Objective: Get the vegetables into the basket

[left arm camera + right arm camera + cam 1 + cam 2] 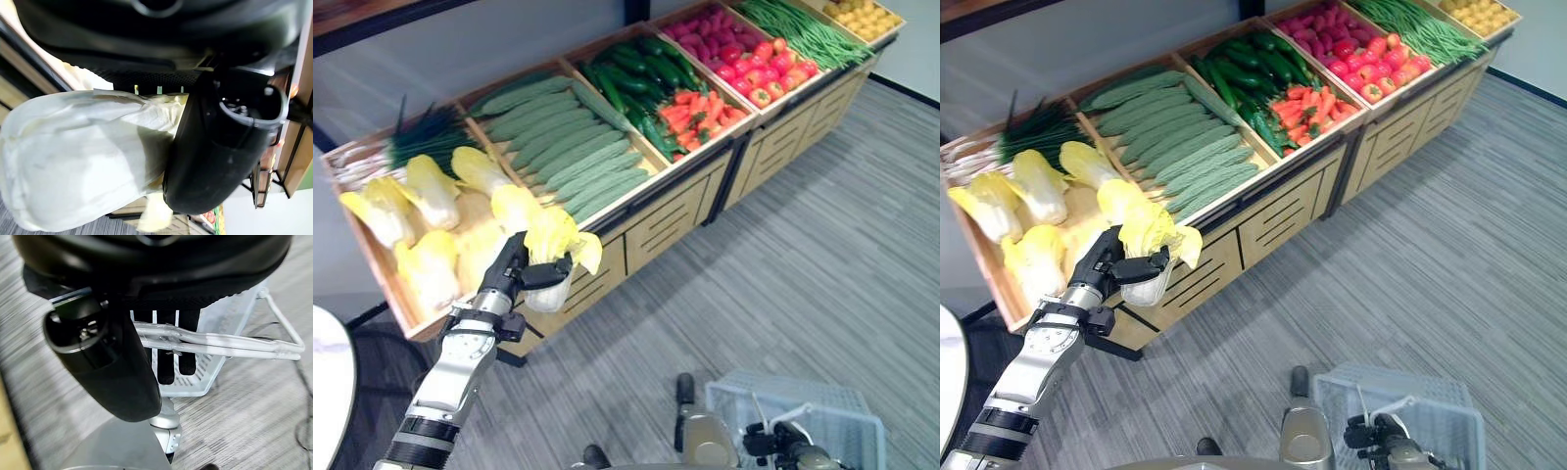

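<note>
Left wrist view: left hand (pixel 514 271) fingers clamp a cabbage (pixel 553 257); loose leaves risk slipping. Right hand (pixel 166 347) fingers hook the basket (pixel 803 416) handle.

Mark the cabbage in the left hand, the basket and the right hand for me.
cabbage (pixel 551 233): left eye view, on its yellow leaves above the left hand.
basket (pixel 847 421): left eye view, on its far rim.
right hand (pixel 168 362): right wrist view, on a finger curled round the basket's handle.
</note>
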Robot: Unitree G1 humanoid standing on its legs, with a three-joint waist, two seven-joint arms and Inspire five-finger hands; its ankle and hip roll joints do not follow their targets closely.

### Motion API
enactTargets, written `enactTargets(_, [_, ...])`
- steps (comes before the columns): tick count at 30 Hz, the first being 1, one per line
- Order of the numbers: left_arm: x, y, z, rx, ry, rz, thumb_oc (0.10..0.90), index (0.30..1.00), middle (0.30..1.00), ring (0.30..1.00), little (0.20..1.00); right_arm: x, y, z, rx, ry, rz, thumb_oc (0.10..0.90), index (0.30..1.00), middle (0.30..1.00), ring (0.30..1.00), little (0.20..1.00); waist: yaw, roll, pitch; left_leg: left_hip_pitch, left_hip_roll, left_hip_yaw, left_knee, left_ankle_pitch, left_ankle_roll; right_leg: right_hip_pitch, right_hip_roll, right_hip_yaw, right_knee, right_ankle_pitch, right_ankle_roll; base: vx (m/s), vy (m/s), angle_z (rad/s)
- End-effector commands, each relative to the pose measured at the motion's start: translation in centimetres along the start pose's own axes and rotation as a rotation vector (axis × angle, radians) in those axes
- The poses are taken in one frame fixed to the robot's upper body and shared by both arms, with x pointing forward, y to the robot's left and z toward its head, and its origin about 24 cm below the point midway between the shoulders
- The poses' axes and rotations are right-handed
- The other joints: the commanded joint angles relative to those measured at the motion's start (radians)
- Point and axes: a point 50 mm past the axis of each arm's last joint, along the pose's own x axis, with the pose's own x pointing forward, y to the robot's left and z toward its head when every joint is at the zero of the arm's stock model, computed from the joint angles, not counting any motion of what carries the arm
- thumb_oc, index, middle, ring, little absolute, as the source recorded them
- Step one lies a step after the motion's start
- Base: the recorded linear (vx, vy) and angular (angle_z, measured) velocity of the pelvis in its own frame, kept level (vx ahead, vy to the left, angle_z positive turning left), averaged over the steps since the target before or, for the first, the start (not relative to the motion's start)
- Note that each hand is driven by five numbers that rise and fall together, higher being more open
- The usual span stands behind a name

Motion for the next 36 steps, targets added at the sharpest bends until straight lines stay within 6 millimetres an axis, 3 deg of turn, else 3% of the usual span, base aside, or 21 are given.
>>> enactTargets(1, [0.4, 2.1, 6.4, 0.04, -0.311, 0.063, 0.4, 0.3, 0.3, 0.3, 0.3, 0.2, 1.3, 2.6, -0.082, -0.092, 0.05, 0.4, 0.3, 0.3, 0.3, 0.3, 0.034, -0.037, -0.067, -0.057, -0.005, -0.061, 0.067, -0.039, 0.0, 0.05, -0.063, -0.021, -0.008, -0.057, 0.102, 0.09, -0.17, -0.1])
enactTargets(14, [0.7, 0.7, 5.6, -0.02, -0.276, 0.033, 0.4, 0.3, 0.3, 0.3, 0.3, 0.1, 0.0, 1.9, -0.074, -0.071, 0.017, 0.4, 0.3, 0.3, 0.3, 0.3, 0.017, 0.004, -0.063, -0.065, 0.093, -0.092, 0.068, 0.022, -0.074, 0.084, 0.025, -0.041, -0.018, -0.138, 0.051, 0.06, -0.137, 0.04])
enactTargets(15, [0.8, 0.5, 5.6, -0.032, -0.275, 0.023, 0.4, 0.3, 0.3, 0.3, 0.3, 0.1, -0.5, 2.4, -0.086, -0.083, 0.007, 0.4, 0.3, 0.3, 0.3, 0.3, 0.03, -0.001, -0.032, -0.138, 0.121, -0.14, 0.216, 0.035, -0.099, 0.1, 0.047, -0.043, -0.023, -0.163, 0.023, 0.0, -0.261, 0.08])
enactTargets(17, [0.9, 0.4, 5.7, -0.035, -0.281, 0.021, 0.4, 0.3, 0.3, 0.3, 0.3, 0.1, -0.7, 2.6, -0.081, -0.086, 0.002, 0.4, 0.3, 0.3, 0.3, 0.3, 0.038, -0.008, -0.021, -0.178, 0.119, -0.179, 0.271, 0.062, -0.106, 0.098, 0.05, -0.042, -0.028, -0.159, 0.012, -0.02, -0.144, 0.05])
enactTargets(18, [1.1, 0.1, 5.9, -0.045, -0.291, 0.014, 0.4, 0.3, 0.3, 0.3, 0.3, 0.1, -1.1, 2.7, -0.077, -0.085, -0.007, 0.4, 0.3, 0.3, 0.3, 0.3, 0.053, -0.016, -0.003, -0.216, 0.105, -0.246, 0.309, 0.084, -0.112, 0.101, 0.05, -0.042, -0.032, -0.159, 0.007, 0.0, -0.032, -0.15])
enactTargets(19, [1.1, 0.0, 6.0, -0.048, -0.292, 0.01, 0.4, 0.3, 0.3, 0.3, 0.3, 0.1, -1.1, 2.7, -0.076, -0.084, -0.005, 0.4, 0.3, 0.3, 0.3, 0.3, 0.056, -0.025, 0.001, -0.235, 0.088, -0.283, 0.288, 0.073, -0.106, 0.103, 0.045, -0.043, -0.037, -0.162, 0.008, 0.1, -0.005, -0.21])
enactTargets(20, [1.0, 0.0, 5.8, -0.054, -0.289, 0.018, 0.4, 0.3, 0.3, 0.3, 0.3, 0.1, -1.2, 2.8, -0.088, -0.086, -0.004, 0.4, 0.3, 0.3, 0.3, 0.3, 0.073, -0.039, 0.0, -0.247, 0.048, -0.364, 0.221, 0.016, -0.088, 0.106, 0.041, -0.019, -0.049, -0.165, 0.02, 0.17, 0.057, -0.13])
enactTargets(23, [0.7, 0.4, 5.6, -0.037, -0.29, 0.044, 0.4, 0.3, 0.3, 0.3, 0.3, 0.2, -1.2, 3.4, -0.125, -0.097, -0.002, 0.4, 0.3, 0.3, 0.3, 0.3, 0.096, -0.051, 0.01, -0.282, 0.031, -0.456, 0.159, 0.029, -0.076, 0.095, 0.045, 0.037, -0.044, -0.164, 0.032, 0.13, 0.071, -0.23])
enactTargets(28, [0.1, 1.2, 5.8, 0.006, -0.295, 0.061, 0.4, 0.3, 0.3, 0.3, 0.3, 0.3, -0.5, 4.2, -0.154, -0.114, 0.017, 0.4, 0.3, 0.3, 0.3, 0.3, 0.103, -0.07, 0.022, -0.26, 0.002, -0.433, 0.156, -0.016, -0.032, 0.065, 0.044, 0.096, -0.017, -0.163, 0.035, 0.05, 0.115, -0.81])
enactTargets(31, [-0.1, 2.3, 5.9, 0.043, -0.294, 0.106, 0.4, 0.3, 0.3, 0.3, 0.3, 0.3, 0.4, 5.9, -0.161, -0.169, 0.033, 0.4, 0.3, 0.3, 0.3, 0.3, 0.111, -0.089, 0.044, -0.259, -0.031, -0.374, 0.176, -0.057, 0.001, 0.015, 0.016, 0.163, -0.015, -0.12, 0.063, -0.02, 0.252, -0.61])
enactTargets(36, [-0.2, 2.9, 5.9, 0.056, -0.289, 0.137, 0.4, 0.3, 0.3, 0.3, 0.3, 0.2, 0.7, 6.6, -0.128, -0.187, 0.038, 0.4, 0.3, 0.3, 0.3, 0.3, 0.097, -0.096, 0.051, -0.243, -0.059, -0.304, 0.215, -0.107, 0.025, -0.022, -0.009, 0.223, -0.027, -0.068, 0.088, -0.02, 0.154, -0.44])
